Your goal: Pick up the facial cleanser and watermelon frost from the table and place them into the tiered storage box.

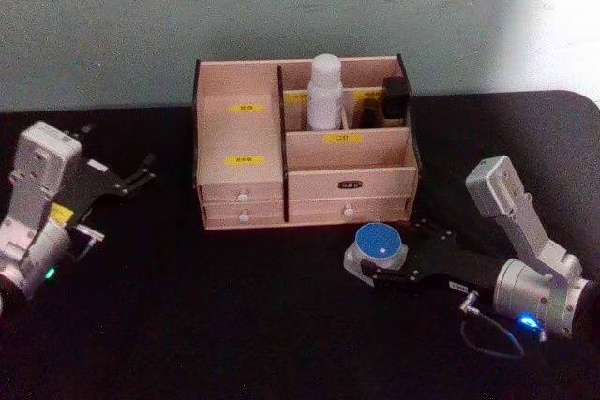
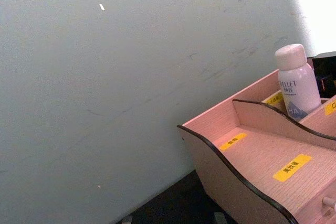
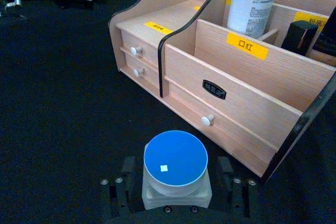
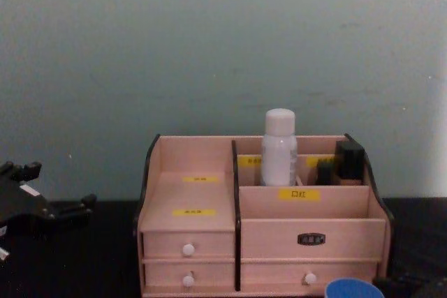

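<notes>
The facial cleanser (image 1: 325, 91), a tall white bottle, stands upright in a back compartment of the tiered storage box (image 1: 253, 138); it also shows in the chest view (image 4: 279, 148) and both wrist views (image 2: 297, 83) (image 3: 253, 1). The watermelon frost (image 1: 378, 246), a squat jar with a blue lid (image 3: 175, 158), sits on the black table just in front of the box's right drawers. My right gripper (image 1: 386, 252) straddles the jar, a finger (image 3: 126, 174) on each side with a narrow gap. My left gripper (image 1: 139, 173) rests open at the table's left, away from the box.
A black item (image 1: 395, 97) stands in the box's back right compartment beside the bottle. The box (image 4: 307, 204) has several white-knobbed drawers facing me. A grey-green wall (image 4: 209, 47) rises right behind it. A loose cable (image 1: 492, 334) trails by my right wrist.
</notes>
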Robot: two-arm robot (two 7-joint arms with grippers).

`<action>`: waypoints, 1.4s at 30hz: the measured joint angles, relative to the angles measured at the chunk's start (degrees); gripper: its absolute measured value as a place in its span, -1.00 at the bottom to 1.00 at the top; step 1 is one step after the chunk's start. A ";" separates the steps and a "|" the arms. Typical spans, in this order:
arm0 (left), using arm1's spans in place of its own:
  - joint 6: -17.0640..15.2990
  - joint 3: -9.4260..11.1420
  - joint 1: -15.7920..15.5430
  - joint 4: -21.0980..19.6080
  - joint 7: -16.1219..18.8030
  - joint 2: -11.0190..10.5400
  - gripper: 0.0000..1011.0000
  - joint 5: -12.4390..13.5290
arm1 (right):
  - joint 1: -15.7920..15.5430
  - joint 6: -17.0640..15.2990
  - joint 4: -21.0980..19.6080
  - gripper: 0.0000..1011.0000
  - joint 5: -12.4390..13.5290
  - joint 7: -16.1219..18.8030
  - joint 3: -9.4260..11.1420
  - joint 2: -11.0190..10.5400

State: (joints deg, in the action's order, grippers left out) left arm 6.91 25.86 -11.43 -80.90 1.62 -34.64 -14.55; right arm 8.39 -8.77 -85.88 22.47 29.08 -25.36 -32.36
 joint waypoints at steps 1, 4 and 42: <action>0.00 0.00 0.00 0.00 0.00 0.00 0.98 0.00 | 0.00 0.00 0.00 0.96 0.00 0.00 0.00 -0.01; 0.00 0.00 0.00 0.00 0.00 0.00 0.98 0.00 | 0.00 0.00 0.00 0.85 0.00 0.00 0.01 -0.02; 0.00 0.00 0.00 0.00 0.00 0.00 0.98 0.00 | 0.66 -0.62 -4.85 0.39 2.52 0.95 1.55 -1.15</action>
State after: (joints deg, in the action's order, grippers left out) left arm 6.91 25.86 -11.43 -80.90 1.62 -34.64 -14.55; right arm 9.05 -9.40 -90.73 24.98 30.04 -23.82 -33.52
